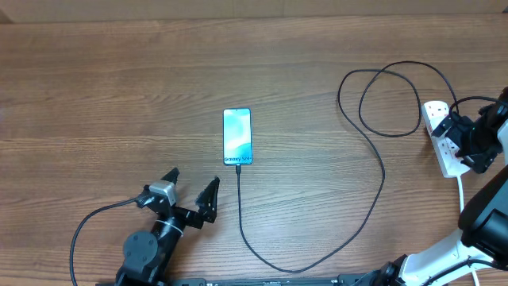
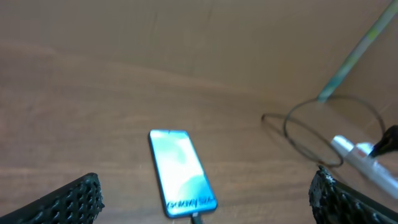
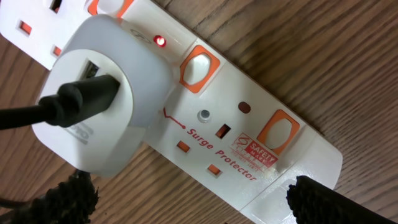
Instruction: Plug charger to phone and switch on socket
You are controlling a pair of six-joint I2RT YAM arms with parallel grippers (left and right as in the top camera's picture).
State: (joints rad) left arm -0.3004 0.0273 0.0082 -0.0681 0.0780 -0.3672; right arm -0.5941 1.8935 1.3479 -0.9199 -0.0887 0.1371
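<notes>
The phone (image 1: 237, 137) lies flat mid-table with its blue screen lit (image 2: 180, 171). The charger (image 1: 373, 199), a thin black cable, meets the phone's bottom edge (image 2: 197, 218), sweeps right and loops up toward the socket (image 1: 443, 135). My left gripper (image 1: 191, 191) is open, just short of the phone's near end, holding nothing (image 2: 206, 190). My right gripper (image 1: 470, 144) hovers open over the socket (image 3: 249, 137), its fingers either side of the strip's end (image 3: 193, 196). A white adapter (image 3: 99, 106) with the black cable sits in the strip, and a small red light (image 3: 160, 41) glows beside it.
A white cord (image 1: 460, 191) trails from the socket toward the right arm's base. Orange-framed switches (image 3: 199, 66) line the strip. A black lead (image 1: 87, 230) curls beside the left arm. Cable loops (image 2: 311, 130) lie between the phone and the socket (image 2: 367, 163).
</notes>
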